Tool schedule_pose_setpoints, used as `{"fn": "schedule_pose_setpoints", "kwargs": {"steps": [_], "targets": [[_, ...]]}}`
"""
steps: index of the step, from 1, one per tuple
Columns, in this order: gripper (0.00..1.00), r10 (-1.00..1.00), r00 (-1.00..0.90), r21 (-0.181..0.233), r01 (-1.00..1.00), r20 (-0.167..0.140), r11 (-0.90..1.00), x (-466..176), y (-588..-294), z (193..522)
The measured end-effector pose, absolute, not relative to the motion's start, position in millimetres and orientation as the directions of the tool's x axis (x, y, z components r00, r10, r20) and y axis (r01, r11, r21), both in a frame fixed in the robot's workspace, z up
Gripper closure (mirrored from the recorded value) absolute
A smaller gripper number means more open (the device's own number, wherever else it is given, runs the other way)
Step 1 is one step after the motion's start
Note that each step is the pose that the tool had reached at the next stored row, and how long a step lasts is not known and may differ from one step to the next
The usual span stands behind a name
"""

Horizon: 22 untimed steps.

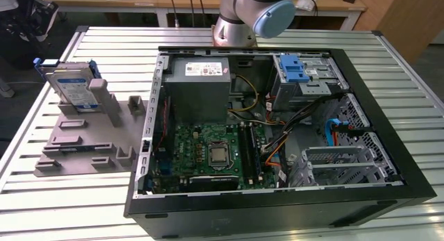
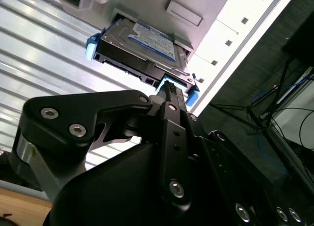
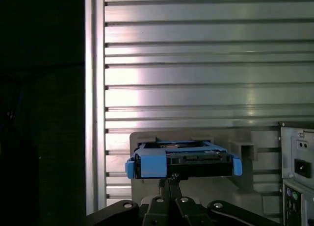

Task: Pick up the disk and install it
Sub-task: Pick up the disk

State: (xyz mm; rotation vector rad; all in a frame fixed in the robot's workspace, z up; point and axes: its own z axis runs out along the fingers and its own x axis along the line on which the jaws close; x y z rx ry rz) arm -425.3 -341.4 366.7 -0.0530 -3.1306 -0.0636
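A flat, rectangular silver metal hard drive (image 1: 73,88), carrying a blue-and-white label and framed by a blue plastic bracket, is seen standing on edge in a grey moulded plastic holder (image 1: 83,142) at the exterior view's left. The holder is laid on a ribbed aluminium desk (image 1: 104,49). To its right in that view, an open black computer case (image 1: 277,212) is placed on the same desk. Inside the case a grey metal box (image 1: 201,90), a green circuit board (image 1: 208,147) and a blue ribbed plastic latch (image 1: 295,69) are exposed. The grey base of the robot arm (image 1: 239,20) is mounted behind the case. In the first wrist view the black claw (image 3: 171,178) is shown with its fingers drawn together into a narrow point and nothing gripped between them. It is lined up with the drive's connector edge, close to the middle of the blue bracket, and is held apart from the drive, which is seated in the holder. In the second wrist view the same closed tip (image 2: 169,88) is seen against the bracket's near corner, with the labelled face of the drive turned to the camera.
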Motion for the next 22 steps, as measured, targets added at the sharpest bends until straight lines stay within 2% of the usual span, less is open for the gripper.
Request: {"fn": "schedule_pose_setpoints", "kwargs": {"steps": [22], "targets": [[0.89,-0.029,-1.000,0.040,-0.029,0.011,0.999,-425.3,-341.4,366.7]]}}
